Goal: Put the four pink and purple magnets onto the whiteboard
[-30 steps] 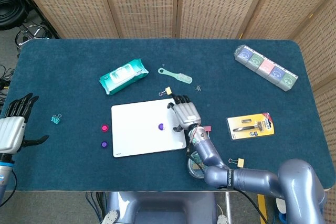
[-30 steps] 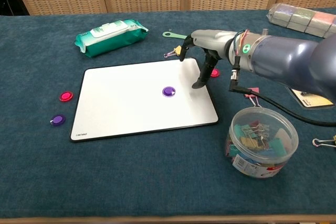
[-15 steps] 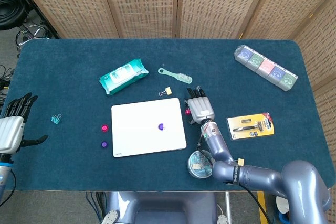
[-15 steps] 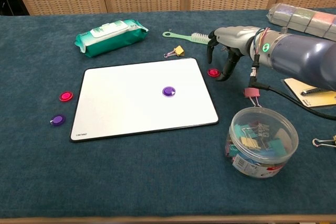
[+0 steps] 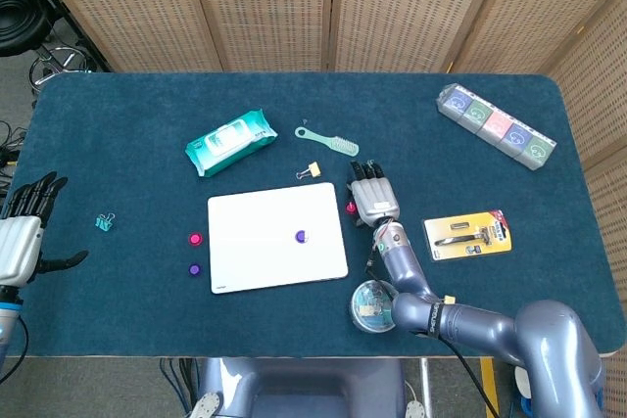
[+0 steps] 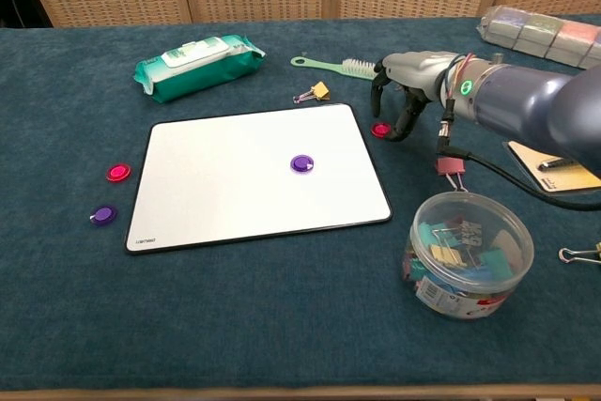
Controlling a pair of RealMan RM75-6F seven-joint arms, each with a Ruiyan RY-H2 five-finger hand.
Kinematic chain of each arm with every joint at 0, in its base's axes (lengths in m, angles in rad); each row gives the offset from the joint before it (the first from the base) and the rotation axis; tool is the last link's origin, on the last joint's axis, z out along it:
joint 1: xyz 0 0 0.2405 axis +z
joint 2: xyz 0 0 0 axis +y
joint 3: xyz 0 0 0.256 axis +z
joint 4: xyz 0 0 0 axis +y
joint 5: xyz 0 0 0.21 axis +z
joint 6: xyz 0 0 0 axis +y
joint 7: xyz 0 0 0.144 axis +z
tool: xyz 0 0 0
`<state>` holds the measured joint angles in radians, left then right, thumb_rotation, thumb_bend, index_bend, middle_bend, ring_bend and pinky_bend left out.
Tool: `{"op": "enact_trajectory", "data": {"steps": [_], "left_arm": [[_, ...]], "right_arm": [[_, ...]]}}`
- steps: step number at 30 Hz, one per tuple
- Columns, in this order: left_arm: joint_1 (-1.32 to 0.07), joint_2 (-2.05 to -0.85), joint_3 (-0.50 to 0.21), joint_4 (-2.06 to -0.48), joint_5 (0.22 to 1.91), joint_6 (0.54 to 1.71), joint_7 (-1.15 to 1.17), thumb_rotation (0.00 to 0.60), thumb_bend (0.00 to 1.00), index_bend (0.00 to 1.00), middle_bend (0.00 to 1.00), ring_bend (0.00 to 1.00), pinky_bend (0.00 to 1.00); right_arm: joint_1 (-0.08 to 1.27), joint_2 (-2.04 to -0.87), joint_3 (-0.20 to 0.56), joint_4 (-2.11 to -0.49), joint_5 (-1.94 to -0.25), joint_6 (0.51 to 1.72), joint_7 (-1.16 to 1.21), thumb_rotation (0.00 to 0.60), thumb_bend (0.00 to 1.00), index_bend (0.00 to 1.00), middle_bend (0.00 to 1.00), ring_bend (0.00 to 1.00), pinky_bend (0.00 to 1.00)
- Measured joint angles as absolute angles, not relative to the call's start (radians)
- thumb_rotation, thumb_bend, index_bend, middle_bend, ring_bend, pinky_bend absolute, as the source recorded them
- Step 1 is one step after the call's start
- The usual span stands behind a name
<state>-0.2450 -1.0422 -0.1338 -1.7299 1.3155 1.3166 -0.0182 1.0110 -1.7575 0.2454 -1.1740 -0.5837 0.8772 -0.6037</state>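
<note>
The whiteboard (image 5: pixel 265 252) (image 6: pixel 225 194) lies flat in the middle of the table. One purple magnet (image 5: pixel 300 236) (image 6: pixel 301 163) sits on it. A pink magnet (image 5: pixel 195 239) (image 6: pixel 117 173) and a purple magnet (image 5: pixel 194 268) (image 6: pixel 103 215) lie on the cloth left of the board. Another pink magnet (image 5: pixel 351 208) (image 6: pixel 380 130) lies just off the board's right edge. My right hand (image 5: pixel 373 200) (image 6: pixel 406 89) hovers over it with fingers curved down on either side, holding nothing. My left hand (image 5: pixel 22 238) is far left, fingers spread and empty, seen only in the head view.
A green wipes pack (image 6: pixel 197 65), a green brush (image 6: pixel 329 65) and a yellow binder clip (image 6: pixel 317 92) lie behind the board. A clear tub of clips (image 6: pixel 468 253), a pink clip (image 6: pixel 450 167), a razor pack (image 5: pixel 467 235) and a box row (image 5: pixel 496 125) lie to the right.
My right hand moved off the whiteboard's right part to the right and now sits over the pink magnet beside the board. The purple magnet stays on the board. The left hand is still.
</note>
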Motion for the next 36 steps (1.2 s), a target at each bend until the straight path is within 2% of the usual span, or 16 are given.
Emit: {"op": "enact_trajectory", "data": {"steps": [16, 29, 36], "left_arm": [[-0.249, -1.046, -0.136, -1.727, 1.304, 1.309, -0.009, 0.6, 0.0, 0.0, 0.0, 0.0, 0.0], [-0.251, -1.048, -0.134, -1.727, 1.303, 1.306, -0.004, 0.6, 0.0, 0.0, 0.0, 0.0, 0.0], [-0.251, -1.048, -0.135, -1.727, 1.302, 1.304, -0.006, 0.6, 0.0, 0.0, 0.0, 0.0, 0.0]], "right_arm": [[1.014, -1.787, 0.258, -1.116, -0.582, 0.838, -0.595, 0.6, 0.33, 0.43, 0.0, 0.0, 0.0], [1.013, -1.788, 0.267, -1.106, -0.564, 0.813, -0.59, 0.6, 0.36, 0.51, 0.0, 0.0, 0.0], [1.014, -1.79, 0.269, -1.104, -0.561, 0.809, -0.585, 0.6, 0.37, 0.53, 0.0, 0.0, 0.0]]}}
